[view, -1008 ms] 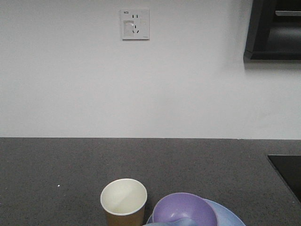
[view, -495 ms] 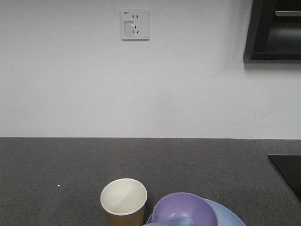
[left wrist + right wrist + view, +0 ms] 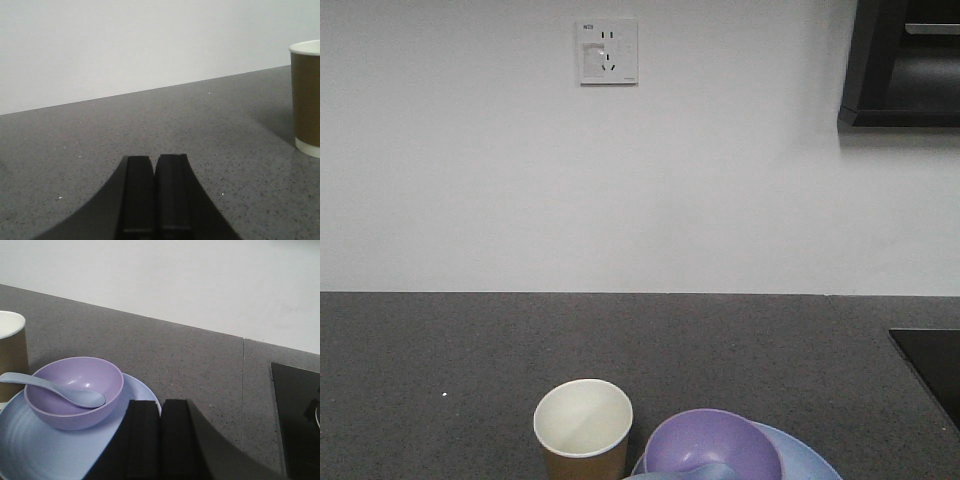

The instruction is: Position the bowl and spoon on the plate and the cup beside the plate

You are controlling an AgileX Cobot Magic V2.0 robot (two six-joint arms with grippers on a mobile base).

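Observation:
The lilac bowl (image 3: 75, 390) sits on the light blue plate (image 3: 35, 450), and the pale blue spoon (image 3: 55, 390) lies in the bowl with its handle over the left rim. The brown paper cup (image 3: 583, 430) stands upright just left of the plate; the front view also shows the bowl (image 3: 712, 445) and plate (image 3: 810, 460) at the bottom edge. My right gripper (image 3: 161, 402) is shut and empty, over the plate's right rim. My left gripper (image 3: 154, 158) is shut and empty above bare counter, with the cup (image 3: 306, 97) off to its right.
The dark speckled counter (image 3: 470, 350) runs back to a white wall with a socket (image 3: 608, 51). A black cooktop panel (image 3: 297, 420) lies at the right, and a dark cabinet (image 3: 905, 65) hangs at the upper right.

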